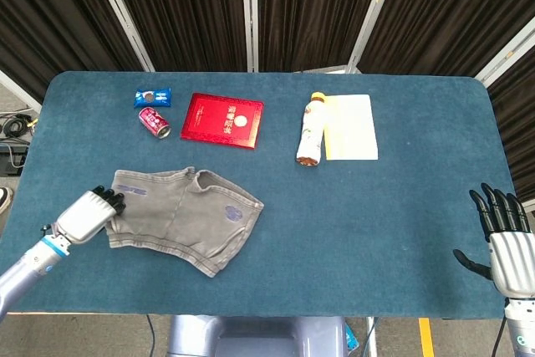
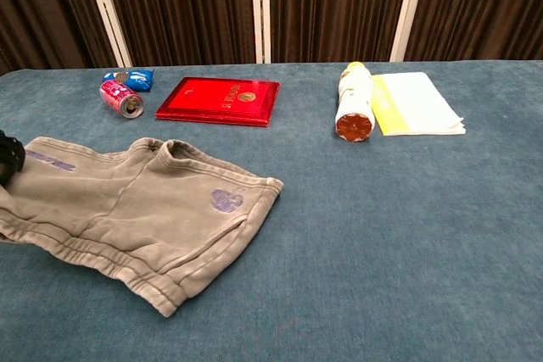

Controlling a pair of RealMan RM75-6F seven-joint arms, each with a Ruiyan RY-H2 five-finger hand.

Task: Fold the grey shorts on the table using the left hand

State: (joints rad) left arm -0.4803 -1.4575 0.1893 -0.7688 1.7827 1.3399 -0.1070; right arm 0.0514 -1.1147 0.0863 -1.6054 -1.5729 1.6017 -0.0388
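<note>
Grey shorts (image 1: 180, 215) pinched at one edge by the left hand (image 1: 86, 214), its fingers closed on cloth, could slide off the worktop (image 1: 401, 206).

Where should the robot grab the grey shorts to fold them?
Probably the free leg end, farthest from the left hand holding the left side. The grey shorts lie flat, so coming from above and pinching that edge would let it carry over.
</note>
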